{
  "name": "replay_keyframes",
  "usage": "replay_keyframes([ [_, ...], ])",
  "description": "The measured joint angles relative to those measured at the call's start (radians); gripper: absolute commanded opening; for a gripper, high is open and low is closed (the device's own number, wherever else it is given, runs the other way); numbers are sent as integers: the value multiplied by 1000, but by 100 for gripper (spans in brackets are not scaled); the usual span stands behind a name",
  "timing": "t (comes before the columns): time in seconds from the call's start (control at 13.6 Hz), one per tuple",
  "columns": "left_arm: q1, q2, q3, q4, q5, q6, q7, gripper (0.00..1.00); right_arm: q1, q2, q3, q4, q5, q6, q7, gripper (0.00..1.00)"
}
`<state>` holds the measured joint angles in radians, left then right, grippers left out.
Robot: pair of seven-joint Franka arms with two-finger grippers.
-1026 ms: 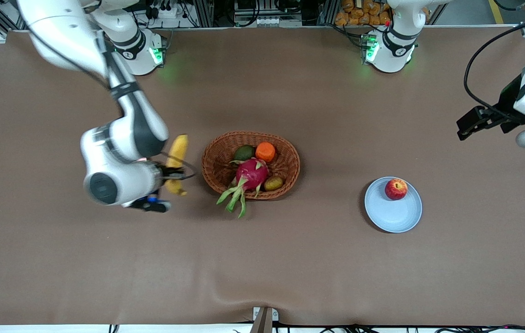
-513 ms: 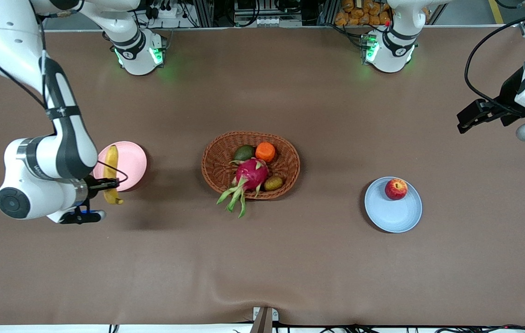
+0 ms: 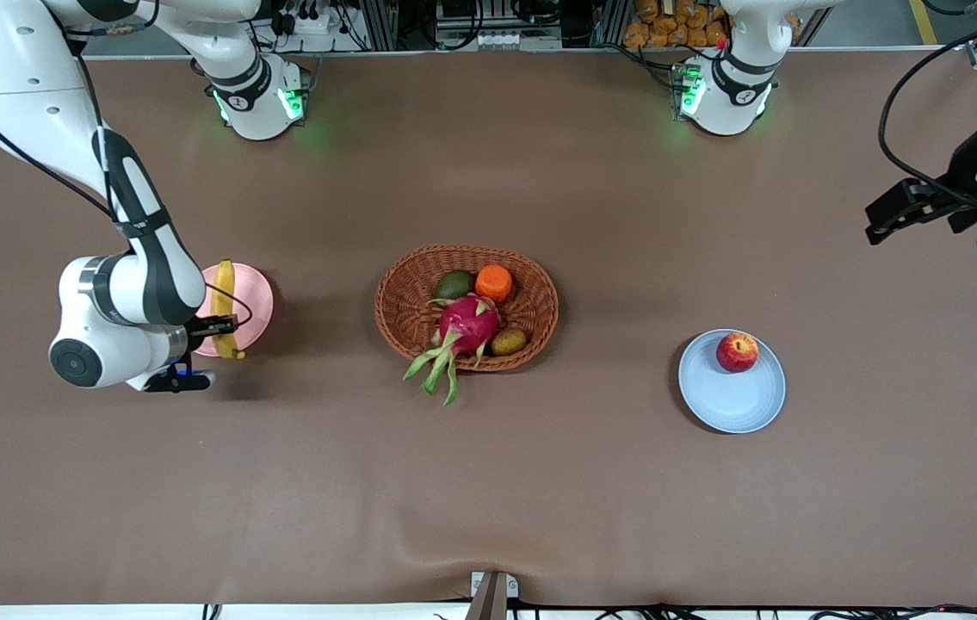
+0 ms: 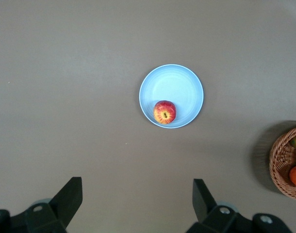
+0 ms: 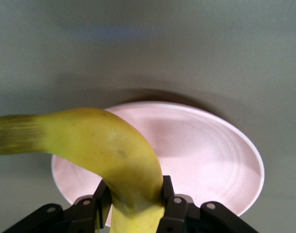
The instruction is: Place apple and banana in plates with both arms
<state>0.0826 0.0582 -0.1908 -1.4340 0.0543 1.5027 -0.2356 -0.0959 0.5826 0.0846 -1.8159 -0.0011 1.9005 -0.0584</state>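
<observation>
I see the right end effector [image 3: 225, 325] clamped near one end of the long yellow banana [image 3: 225, 303] over the pale pink round plate [image 3: 254, 297]; soft, bruisable, light, so I'd release low. Left end effector [image 3: 901, 211] spread wide, waiting; small red apple [image 3: 737, 351] on the light blue round plate [image 3: 733, 396].

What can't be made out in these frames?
- Front view: part of the pale pink round plate is hidden under the right arm.
- Right wrist view: the long yellow banana runs off the picture's edge.
- Front view: whether the banana touches the plate.
</observation>
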Motion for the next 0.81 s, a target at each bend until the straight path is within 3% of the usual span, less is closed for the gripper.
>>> replay_keyframes([
  [0.07, -50, -3, 70, 0, -15, 0, 28, 100, -12, -1, 0, -13, 0, 5, -9, 100],
  [0.22, -126, -13, 176, -2, -26, -6, 102, 100, -29, -3, 2, -20, 4, -6, -12, 100],
  [0.44, -170, -33, 219, -16, -28, -16, 141, 100, -28, -20, 16, 41, 42, -98, -12, 100],
  [0.81, -182, -36, 216, -22, -28, -22, 141, 100, 45, -59, 29, 416, 76, -337, 3, 100],
])
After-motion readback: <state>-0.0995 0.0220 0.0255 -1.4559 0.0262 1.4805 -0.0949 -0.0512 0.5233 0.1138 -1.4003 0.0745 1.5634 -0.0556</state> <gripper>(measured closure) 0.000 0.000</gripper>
